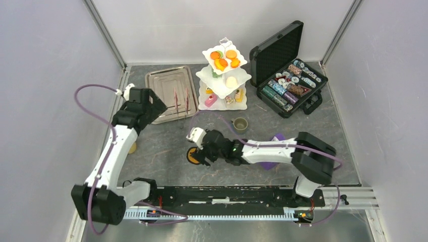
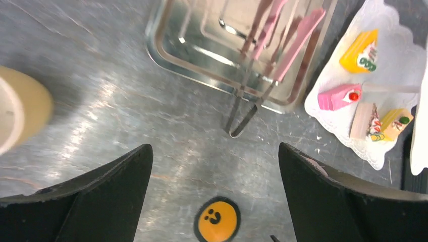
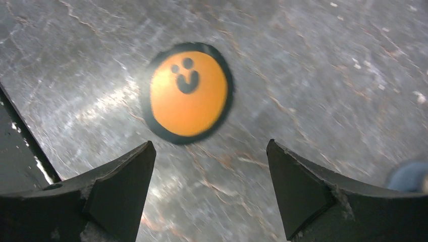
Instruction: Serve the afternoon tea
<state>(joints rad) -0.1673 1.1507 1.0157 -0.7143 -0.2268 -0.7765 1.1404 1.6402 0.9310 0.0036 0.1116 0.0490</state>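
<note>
The white three-tier stand (image 1: pixel 242 75) stands at the back centre, with orange pastries (image 1: pixel 225 58) on the top tier and a pink slice (image 1: pixel 211 101) on the bottom one. An orange smiley coaster (image 1: pixel 192 157) lies flat on the table, with my right gripper (image 1: pixel 200 154) open just beside and above it. In the right wrist view the coaster (image 3: pixel 186 93) sits beyond my open right gripper (image 3: pixel 209 143), untouched. My left gripper (image 1: pixel 154 107) hangs open and empty high over the tray's near corner. A small olive cup (image 1: pixel 240 124) stands in front of the stand. The yellow mug (image 1: pixel 132 147) peeks out beside my left arm.
A steel tray (image 1: pixel 164 80) holding pink tongs (image 2: pixel 290 48) lies left of the stand. An open black case of poker chips (image 1: pixel 292 83) sits at the back right. A purple card holder (image 1: pixel 271 164) lies under my right arm. Grey walls close in on both sides.
</note>
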